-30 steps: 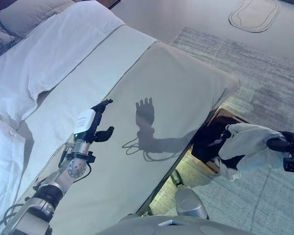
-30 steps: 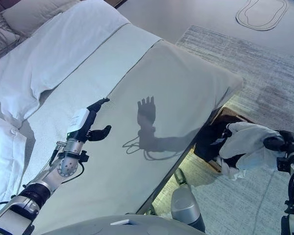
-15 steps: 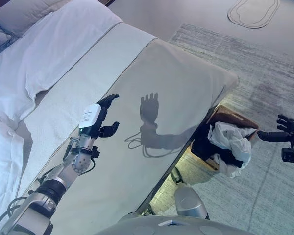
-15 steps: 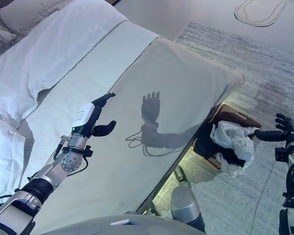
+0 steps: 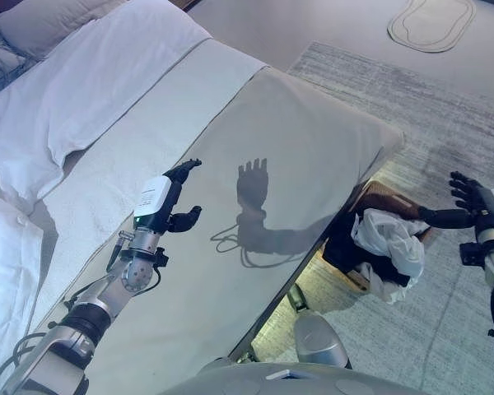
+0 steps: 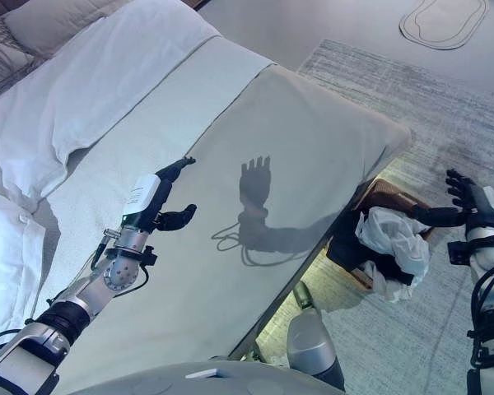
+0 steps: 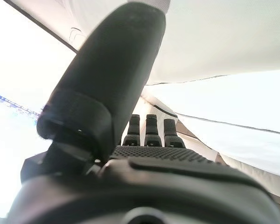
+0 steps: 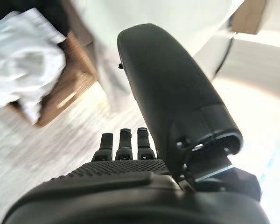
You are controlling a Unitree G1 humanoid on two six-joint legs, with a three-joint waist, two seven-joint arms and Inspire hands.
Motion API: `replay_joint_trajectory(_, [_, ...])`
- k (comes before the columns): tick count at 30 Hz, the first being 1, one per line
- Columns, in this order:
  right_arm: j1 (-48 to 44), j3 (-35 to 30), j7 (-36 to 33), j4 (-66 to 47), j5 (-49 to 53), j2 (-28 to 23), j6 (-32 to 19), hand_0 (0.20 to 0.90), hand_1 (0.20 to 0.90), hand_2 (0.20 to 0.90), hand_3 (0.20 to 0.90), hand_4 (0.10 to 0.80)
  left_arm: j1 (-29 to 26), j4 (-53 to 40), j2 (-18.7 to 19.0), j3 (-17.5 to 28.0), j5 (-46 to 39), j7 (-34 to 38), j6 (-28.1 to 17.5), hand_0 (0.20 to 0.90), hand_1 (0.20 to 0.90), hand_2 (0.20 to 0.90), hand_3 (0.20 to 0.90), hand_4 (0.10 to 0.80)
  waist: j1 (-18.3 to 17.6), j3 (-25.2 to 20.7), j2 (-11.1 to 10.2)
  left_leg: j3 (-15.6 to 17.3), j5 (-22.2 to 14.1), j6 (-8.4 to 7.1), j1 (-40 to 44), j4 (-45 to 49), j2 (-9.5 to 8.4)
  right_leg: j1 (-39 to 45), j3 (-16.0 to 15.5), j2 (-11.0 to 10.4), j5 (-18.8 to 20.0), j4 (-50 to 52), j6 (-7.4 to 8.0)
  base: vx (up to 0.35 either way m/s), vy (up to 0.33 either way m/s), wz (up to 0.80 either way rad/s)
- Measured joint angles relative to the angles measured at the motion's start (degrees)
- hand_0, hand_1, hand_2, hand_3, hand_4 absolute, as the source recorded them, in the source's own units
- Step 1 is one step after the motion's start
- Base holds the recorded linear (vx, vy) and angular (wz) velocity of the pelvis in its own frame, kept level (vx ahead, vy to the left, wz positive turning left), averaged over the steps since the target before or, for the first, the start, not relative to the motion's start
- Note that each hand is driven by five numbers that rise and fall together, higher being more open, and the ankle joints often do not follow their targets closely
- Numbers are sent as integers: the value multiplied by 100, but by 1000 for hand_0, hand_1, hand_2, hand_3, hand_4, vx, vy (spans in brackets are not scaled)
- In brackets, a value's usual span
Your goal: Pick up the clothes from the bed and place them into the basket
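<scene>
A white garment (image 5: 389,240) lies over dark clothes in the brown basket (image 5: 393,200) on the floor beside the bed's foot; it also shows in the right wrist view (image 8: 23,70) with the basket (image 8: 70,86). My right hand (image 5: 469,202) is open and empty, held in the air to the right of the basket, apart from the garment. My left hand (image 5: 169,202) is open and empty above the grey bedcover (image 5: 296,140). No loose clothes show on the bedcover.
White duvet (image 5: 82,90) and pillows (image 5: 41,25) lie at the head of the bed. A grey rug (image 5: 445,107) covers the floor under the basket. A pale oval mat (image 5: 432,22) lies on the floor far off.
My right hand let go of the white garment, which dropped into the basket; the hand opened and drew back to the right and up. My left hand shifted a little.
</scene>
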Motion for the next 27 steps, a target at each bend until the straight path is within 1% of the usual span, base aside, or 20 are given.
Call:
replay_joint_trajectory(1, [145, 51, -176, -186, -128, 179, -42, 900, 900, 900, 900, 800, 66, -33, -76, 23, 3, -2, -12, 900, 900, 900, 900, 800, -6, -2, -18, -64, 8, -12, 51, 3, 15, 66, -42, 3, -1, 0, -1, 24, 6, 22])
replay_joint_trajectory(4, [259, 414, -298, -440, -510, 376, -85, 900, 900, 900, 900, 800, 183, -35, -163, 24, 25, -19, -31, 900, 900, 900, 900, 800, 43, -16, -53, -174, 11, -17, 51, 1, 17, 107, -135, -4, -3, 0, -1, 26, 5, 19])
replay_joint_trajectory(5, [277, 513, -384, -514, -653, 491, -84, 900, 900, 900, 900, 800, 256, -23, -224, 47, 71, -19, -39, 900, 900, 900, 900, 800, 125, -26, -76, -199, 17, -27, 35, -1, 15, 123, -164, -19, -3, 0, -1, 29, -1, 14])
replay_joint_trajectory(7, [414, 719, -570, -673, -952, 720, -94, 900, 900, 900, 900, 800, 451, -16, -439, 140, 180, -22, -58, 900, 900, 900, 900, 800, 220, -68, -158, -345, 67, -53, 32, 1, 25, 197, -292, -25, -4, -1, -2, 19, 1, 33])
replay_joint_trajectory(9, [507, 852, -718, -741, -1206, 891, -96, 900, 900, 900, 900, 800, 596, -14, -516, 161, 312, -22, -88, 900, 900, 900, 900, 800, 328, -131, -269, -461, 106, -56, 33, 2, 34, 234, -394, -30, -4, -1, -3, 17, 9, 34])
replay_joint_trajectory(10, [509, 974, -837, -745, -1351, 1018, -99, 900, 900, 900, 900, 800, 720, -9, -545, 195, 388, -21, -113, 900, 900, 900, 900, 800, 436, -188, -353, -532, 130, -56, 7, 1, 45, 251, -466, -38, -5, -1, -4, 17, 11, 22])
replay_joint_trajectory(11, [524, 1041, -929, -747, -1460, 1104, -101, 900, 900, 900, 900, 800, 790, 10, -571, 215, 436, -20, -119, 900, 900, 900, 900, 800, 484, -224, -417, -557, 138, -61, 5, 1, 50, 254, -481, -37, -6, -3, -5, 25, 18, 29])
replay_joint_trajectory(14, [530, 1466, -1251, -739, -1762, 1447, -155, 900, 900, 900, 900, 800, 985, 308, -616, 233, 671, 11, -113, 900, 900, 900, 900, 800, 741, -398, -700, -763, 218, -102, -26, 7, 75, 304, -670, -32, -7, -5, -6, 44, 25, 31])
replay_joint_trajectory(15, [529, 1545, -1285, -737, -1819, 1479, -185, 900, 900, 900, 900, 800, 1018, 373, -623, 251, 704, 13, -114, 900, 900, 900, 900, 800, 796, -424, -733, -783, 221, -100, -28, 7, 77, 312, -695, -34, -7, -6, -6, 50, 33, 19])
replay_joint_trajectory(17, [529, 1784, -1376, -736, -1962, 1692, -251, 900, 900, 900, 900, 800, 1317, 493, -698, 454, 786, 54, -115, 900, 900, 900, 900, 800, 950, -519, -844, -854, 238, -94, -27, 4, 80, 348, -763, -56, -9, -7, -6, 49, 43, 16])
replay_joint_trajectory(21, [634, 1968, -1380, -714, -2126, 1881, -297, 900, 900, 900, 900, 800, 1612, 501, -741, 612, 788, 58, -113, 900, 900, 900, 900, 800, 1126, -543, -868, -1040, 294, -44, -35, 4, 37, 432, -934, -114, -10, -8, -6, 43, 41, 23])
replay_joint_trajectory(23, [697, 2059, -1338, -712, -2245, 1887, -296, 900, 900, 900, 900, 800, 1694, 496, -756, 699, 778, 59, -110, 900, 900, 900, 900, 800, 1226, -561, -863, -1061, 294, -41, -45, 2, 15, 435, -943, -127, -12, -8, -5, 32, 18, 11])
replay_joint_trajectory(25, [810, 2140, -1321, -715, -2451, 1915, -297, 900, 900, 900, 900, 800, 1823, 488, -817, 897, 770, 57, -108, 900, 900, 900, 900, 800, 1284, -618, -854, -1119, 297, -37, -90, 1, 2, 440, -1013, -159, -11, -8, -4, 21, 6, 14])
replay_joint_trajectory(27, [937, 2212, -1310, -715, -2532, 1912, -293, 900, 900, 900, 900, 800, 1911, 489, -822, 968, 768, 54, -103, 900, 900, 900, 900, 800, 1311, -691, -859, -1194, 313, -23, -99, 1, -2, 459, -1081, -180, -12, -8, -4, 25, 12, 18])
